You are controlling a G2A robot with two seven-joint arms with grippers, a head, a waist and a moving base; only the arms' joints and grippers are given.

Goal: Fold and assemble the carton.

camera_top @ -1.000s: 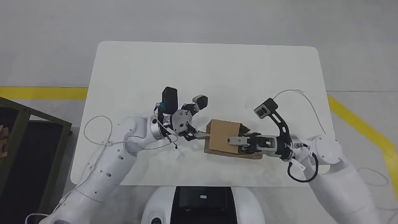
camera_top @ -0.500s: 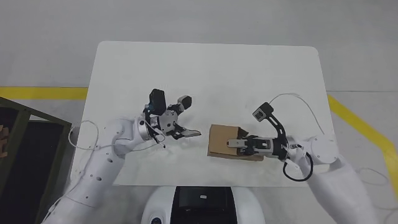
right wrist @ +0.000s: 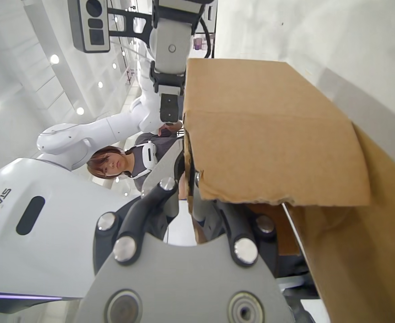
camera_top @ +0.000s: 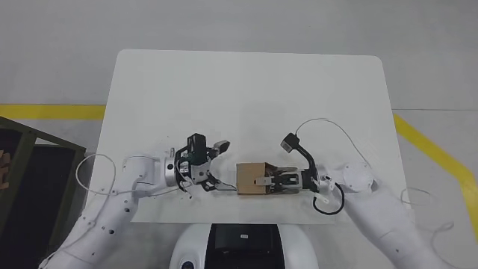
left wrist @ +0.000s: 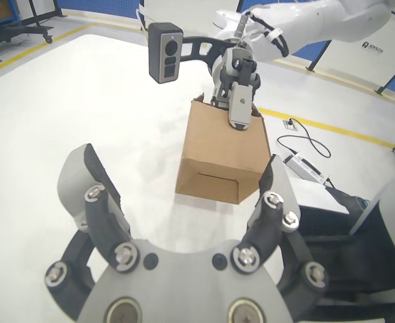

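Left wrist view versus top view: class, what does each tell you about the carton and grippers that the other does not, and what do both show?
Left wrist view: the carton has a closed near end with a slit in it, and the right gripper lays one finger on the top panel at the far, open end. Top view: the carton sits near the front edge of the table, between the two arms. Both: the left gripper open beside the carton's end, the right gripper gripping the carton.
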